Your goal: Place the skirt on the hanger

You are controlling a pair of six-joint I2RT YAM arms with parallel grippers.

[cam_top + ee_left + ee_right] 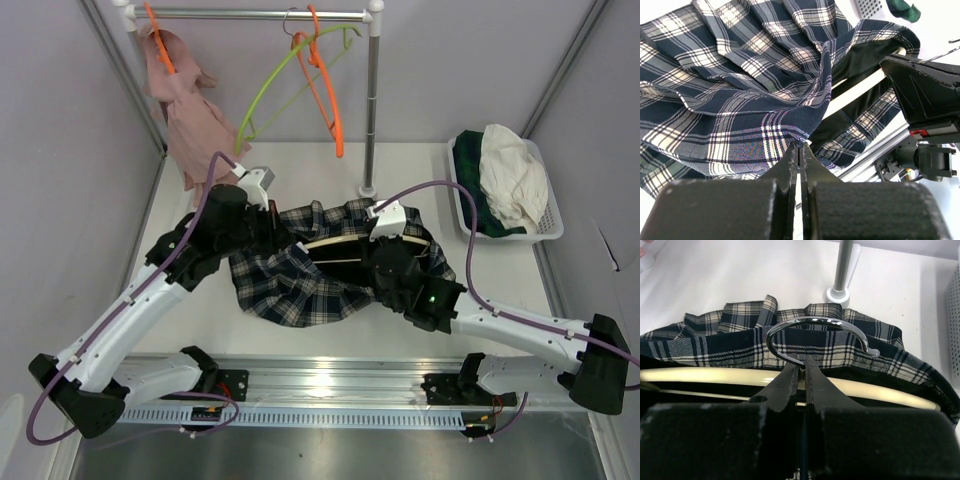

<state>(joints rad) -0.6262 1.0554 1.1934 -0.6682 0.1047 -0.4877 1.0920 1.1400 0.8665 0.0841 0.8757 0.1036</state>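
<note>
Top external view puts the plaid skirt (pixel 295 285) in the middle of the table (pixel 490 285), with a cream hanger (pixel 345 243) lying in its opening. Only the left wrist view shows the left gripper (pixel 800 147) closed, its tips apparently pinching a fold at the skirt's edge. Only the right wrist view shows the right gripper (pixel 802 367) clamped on the hanger at the foot of its chrome hook (pixel 815 322).

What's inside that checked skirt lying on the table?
A cream hanger sits inside the skirt at its waistband; its metal hook pokes out, pinched by the right gripper. The hanger's right end shows in the skirt's opening.
</note>
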